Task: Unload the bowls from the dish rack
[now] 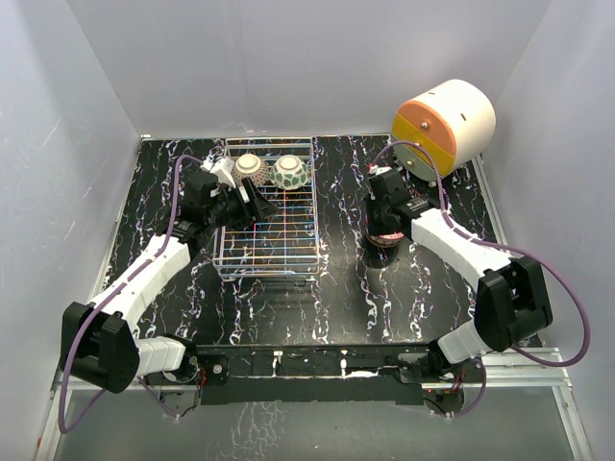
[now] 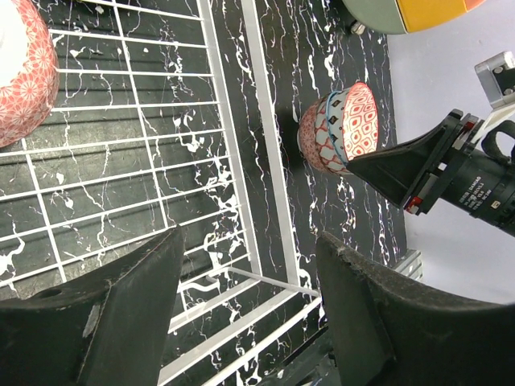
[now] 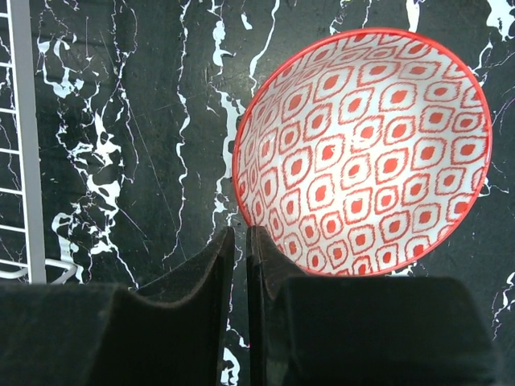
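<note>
The silver wire dish rack [image 1: 279, 252] stands left of centre. A beige bowl [image 1: 250, 168] and a green bowl [image 1: 289, 173] sit at its far end. A pink-red bowl [image 2: 20, 72] lies in the rack in the left wrist view. My left gripper [image 1: 256, 206] hangs open and empty over the rack [image 2: 265, 161]. To the right of the rack, a bowl with a red pattern inside [image 3: 362, 153] leans tilted in a stack of bowls [image 2: 334, 133] on the table. My right gripper [image 3: 241, 241] is shut on its rim, one finger inside and one outside.
A large white-and-orange cylindrical unit [image 1: 444, 125] stands at the back right, close behind the stack. White walls close in the black marbled table [image 1: 346, 288] on three sides. The arm bases sit on the near edge.
</note>
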Controlling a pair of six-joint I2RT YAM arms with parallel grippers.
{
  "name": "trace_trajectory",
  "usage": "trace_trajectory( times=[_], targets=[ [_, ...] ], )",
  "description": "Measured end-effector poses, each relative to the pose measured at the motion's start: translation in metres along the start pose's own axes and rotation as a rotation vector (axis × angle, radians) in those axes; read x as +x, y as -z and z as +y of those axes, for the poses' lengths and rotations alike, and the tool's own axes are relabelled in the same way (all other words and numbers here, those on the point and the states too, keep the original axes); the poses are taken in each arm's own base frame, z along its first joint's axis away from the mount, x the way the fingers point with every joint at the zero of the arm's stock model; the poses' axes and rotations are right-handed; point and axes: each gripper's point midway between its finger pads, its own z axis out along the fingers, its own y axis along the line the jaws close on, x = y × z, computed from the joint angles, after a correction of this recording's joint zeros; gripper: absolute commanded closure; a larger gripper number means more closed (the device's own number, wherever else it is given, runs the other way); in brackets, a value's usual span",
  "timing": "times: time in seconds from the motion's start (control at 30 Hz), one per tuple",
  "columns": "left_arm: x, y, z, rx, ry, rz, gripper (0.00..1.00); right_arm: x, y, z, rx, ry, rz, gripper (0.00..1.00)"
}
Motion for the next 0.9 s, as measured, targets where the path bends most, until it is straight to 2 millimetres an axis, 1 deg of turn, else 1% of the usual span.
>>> trace_trajectory(
  times=[0.07,0.17,0.23,0.3,0.4,0.67,0.73,0.8,0.9],
  targets=[
    [0.001,0.0,0.001,-0.003,0.001,0.003,0.36,-0.001,0.001,0.0,-0.001,-0.001,-0.005,0.82],
    [0.001,0.0,0.001,-0.005,0.001,0.002,0.36,-0.006,0.007,0.001,-0.006,-0.004,-0.027,0.71],
    [0.001,0.0,0.001,-0.006,0.001,0.002,0.36,-0.011,0.014,0.001,-0.012,-0.006,-0.052,0.66],
    [0.001,0.0,0.002,-0.006,0.002,0.003,0.36,-0.017,0.019,0.002,-0.016,-0.005,-0.077,0.65],
    [0.002,0.0,0.002,-0.006,0.002,0.003,0.36,-0.022,0.019,0.002,-0.012,-0.006,-0.092,0.65],
    [0.001,0.001,0.002,-0.01,-0.006,-0.003,0.34,-0.014,0.006,-0.001,0.006,-0.004,-0.054,0.65],
    [0.0,0.002,0.007,-0.037,-0.012,-0.003,0.34,-0.015,0.007,0.0,0.006,-0.006,-0.056,0.65],
    [-0.005,0.003,0.014,-0.091,-0.026,-0.012,0.3,-0.016,0.007,0.0,0.005,-0.007,-0.059,0.65],
    [-0.025,0.003,0.025,-0.189,-0.057,-0.07,0.17,-0.019,0.011,0.0,0.005,-0.013,-0.075,0.65]
  ],
)
